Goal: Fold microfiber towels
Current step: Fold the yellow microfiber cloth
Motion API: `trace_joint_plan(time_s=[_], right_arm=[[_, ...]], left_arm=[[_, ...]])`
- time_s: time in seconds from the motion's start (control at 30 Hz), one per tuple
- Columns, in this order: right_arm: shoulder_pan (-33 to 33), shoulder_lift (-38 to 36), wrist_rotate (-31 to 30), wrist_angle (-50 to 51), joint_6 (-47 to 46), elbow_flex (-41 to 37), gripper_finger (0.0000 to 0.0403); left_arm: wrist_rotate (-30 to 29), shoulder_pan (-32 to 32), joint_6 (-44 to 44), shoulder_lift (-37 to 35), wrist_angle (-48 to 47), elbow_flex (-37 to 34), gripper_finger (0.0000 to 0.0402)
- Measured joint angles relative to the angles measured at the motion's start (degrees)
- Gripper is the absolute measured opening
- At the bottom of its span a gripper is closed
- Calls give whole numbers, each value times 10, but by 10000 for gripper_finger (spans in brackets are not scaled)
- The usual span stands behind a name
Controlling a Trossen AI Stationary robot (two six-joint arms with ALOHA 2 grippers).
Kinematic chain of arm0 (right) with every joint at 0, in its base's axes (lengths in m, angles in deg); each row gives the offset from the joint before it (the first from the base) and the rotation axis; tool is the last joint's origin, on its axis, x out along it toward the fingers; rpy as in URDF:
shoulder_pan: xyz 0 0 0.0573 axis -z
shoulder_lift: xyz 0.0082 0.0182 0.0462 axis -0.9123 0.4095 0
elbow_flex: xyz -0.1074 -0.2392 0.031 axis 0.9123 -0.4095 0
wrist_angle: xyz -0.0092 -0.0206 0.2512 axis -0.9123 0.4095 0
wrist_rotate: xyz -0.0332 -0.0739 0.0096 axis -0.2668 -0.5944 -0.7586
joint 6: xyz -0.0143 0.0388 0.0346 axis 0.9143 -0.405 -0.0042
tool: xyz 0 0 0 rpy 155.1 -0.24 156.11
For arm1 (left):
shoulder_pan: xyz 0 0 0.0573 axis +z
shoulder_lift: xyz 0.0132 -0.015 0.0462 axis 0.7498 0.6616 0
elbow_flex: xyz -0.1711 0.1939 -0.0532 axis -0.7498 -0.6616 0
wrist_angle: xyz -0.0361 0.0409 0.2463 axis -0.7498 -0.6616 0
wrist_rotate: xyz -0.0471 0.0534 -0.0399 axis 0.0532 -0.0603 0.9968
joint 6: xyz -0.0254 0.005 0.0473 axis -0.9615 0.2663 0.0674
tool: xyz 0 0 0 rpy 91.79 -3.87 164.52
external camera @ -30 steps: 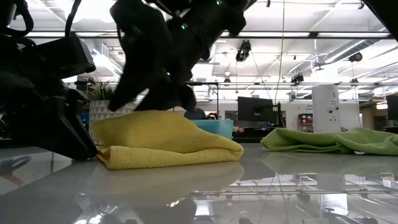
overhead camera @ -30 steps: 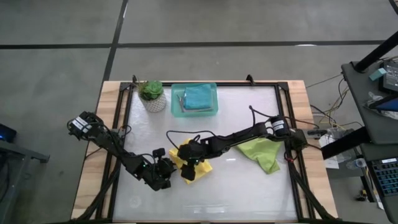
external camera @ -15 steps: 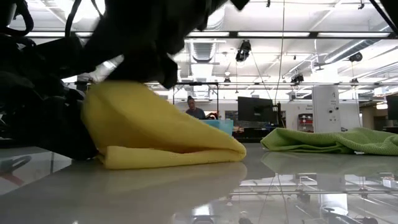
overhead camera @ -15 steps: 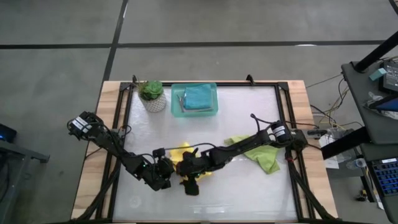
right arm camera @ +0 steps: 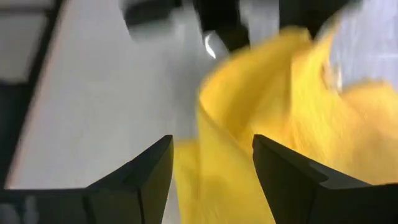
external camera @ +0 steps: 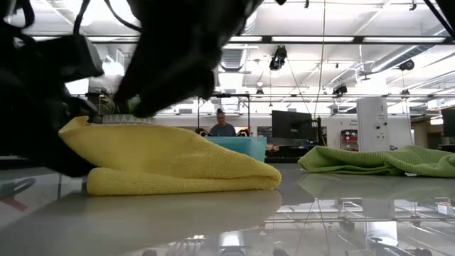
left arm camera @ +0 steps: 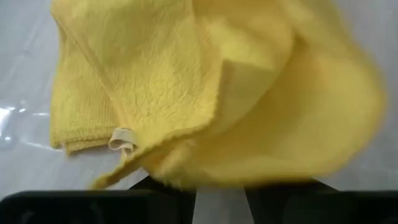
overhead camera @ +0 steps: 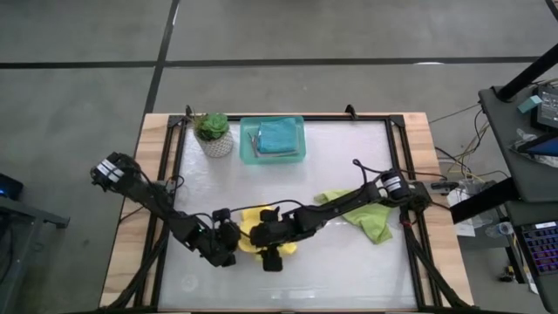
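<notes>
**A:** Where is the yellow towel (overhead camera: 255, 234) right now?

**B:** On the white table (overhead camera: 349, 270), at about seven o'clock from the table's middle, well back from the front edge. In the low view it lies doubled over, one layer on another, with the fold's rounded end pointing right.

**A:** And the arms?

**B:** Both are on it. The left gripper (overhead camera: 225, 247) sits at the towel's nine o'clock side, and its wrist view shows yellow cloth bunched right at the fingers, but they stand part open, not clamped on an edge. The right gripper (overhead camera: 272, 253) reaches across from three o'clock and sits over the towel's five o'clock corner; its fingers (right arm camera: 292, 174) stand apart with cloth lying between them, not pinched as far as I can tell.

**A:** So which step is this?

**B:** I judge it the folding of the yellow towel, midway: one fold made, not yet neat. The corner with the small tag (left arm camera: 122, 138) sticks out unevenly.

**A:** What does the next move call for?

**B:** Probably aligning the edges and pressing the layers flat. After that the lime green towel (overhead camera: 370, 215) waits crumpled at four o'clock, and a teal-blue towel (overhead camera: 279, 135) already rests in the teal tray (overhead camera: 248, 148) at twelve o'clock.
</notes>
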Motion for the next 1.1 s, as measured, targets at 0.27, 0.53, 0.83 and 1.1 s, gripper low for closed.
trace_joint_plan(time_s=[0.27, 0.53, 0.83, 1.1], right_arm=[[1, -38, -14, 137, 48, -17, 210], [11, -43, -56, 97, 76, -55, 210], [62, -61, -54, 83, 172, -56, 210], [136, -57, 42, -5, 222, -78, 210]], left_arm=[[-1, 0, 0, -47, -26, 1, 100], [-22, 0, 1, -56, -43, 1, 100], [-74, 5, 9, -57, -57, 1, 100], [-83, 6, 41, -57, -54, 2, 100]])
